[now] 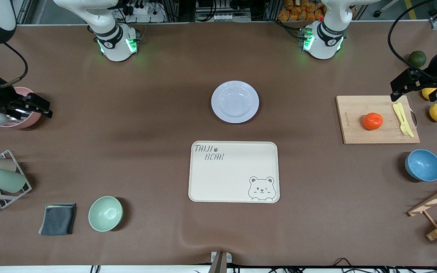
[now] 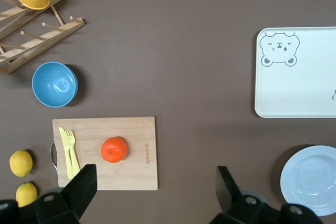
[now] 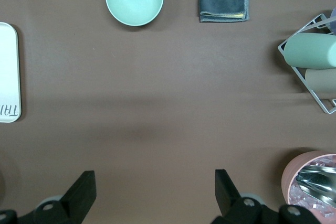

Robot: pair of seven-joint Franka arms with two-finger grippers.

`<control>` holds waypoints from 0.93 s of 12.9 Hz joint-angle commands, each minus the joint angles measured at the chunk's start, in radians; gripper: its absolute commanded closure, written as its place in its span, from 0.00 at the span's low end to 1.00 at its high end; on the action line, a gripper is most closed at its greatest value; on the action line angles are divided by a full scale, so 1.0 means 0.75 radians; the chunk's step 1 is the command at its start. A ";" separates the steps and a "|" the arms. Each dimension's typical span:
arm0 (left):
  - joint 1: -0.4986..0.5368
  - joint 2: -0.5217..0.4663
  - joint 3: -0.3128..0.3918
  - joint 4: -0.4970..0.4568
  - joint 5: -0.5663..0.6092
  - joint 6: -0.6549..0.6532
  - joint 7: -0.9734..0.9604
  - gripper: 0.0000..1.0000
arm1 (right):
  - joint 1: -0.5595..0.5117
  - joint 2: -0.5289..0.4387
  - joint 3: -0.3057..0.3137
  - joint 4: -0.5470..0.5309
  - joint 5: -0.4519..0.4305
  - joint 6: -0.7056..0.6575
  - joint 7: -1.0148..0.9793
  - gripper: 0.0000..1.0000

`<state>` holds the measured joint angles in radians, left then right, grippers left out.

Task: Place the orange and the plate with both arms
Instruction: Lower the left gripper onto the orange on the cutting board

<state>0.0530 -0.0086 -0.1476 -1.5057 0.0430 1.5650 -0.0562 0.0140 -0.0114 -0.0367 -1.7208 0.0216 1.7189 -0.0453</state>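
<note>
Right claw (image 1: pixel 32 104) hung wide open and empty over the pink cup (image 1: pixel 27 110) at the right arm's end of the counter (image 1: pixel 127 151), arm cut off by the frame edge. Plate (image 1: pixel 235 101) lay mid-counter, just farther from the front camera than the bear tray (image 1: pixel 233 171). Orange (image 1: pixel 372 121) sat on the cutting board (image 1: pixel 355 131), beside the yellow fork (image 1: pixel 403 119). Left claw (image 1: pixel 406 85) hovered spread wide, gripping nothing, over that board's edge, arm partly out of frame.

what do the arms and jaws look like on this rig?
Both arms are glossy white with black joint bands and green lights at their bases. The left gripper and right gripper are black, angular, with two wedge-shaped jaws. A black cable loops above the left gripper.
</note>
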 commanded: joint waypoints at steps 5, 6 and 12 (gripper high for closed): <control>0.048 -0.019 0.005 -0.009 -0.019 -0.052 0.075 0.00 | 0.024 0.021 -0.004 0.034 -0.014 -0.017 0.017 0.00; 0.068 -0.015 0.004 -0.037 -0.021 -0.068 0.121 0.00 | 0.020 0.031 -0.004 0.034 -0.014 -0.017 0.011 0.00; 0.193 -0.029 0.004 -0.417 -0.041 0.118 0.140 0.00 | 0.012 0.064 -0.010 0.032 -0.017 -0.020 0.021 0.00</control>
<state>0.1662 -0.0032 -0.1407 -1.7085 0.0419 1.5855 0.0248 0.0205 0.0260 -0.0442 -1.7206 0.0211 1.7179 -0.0449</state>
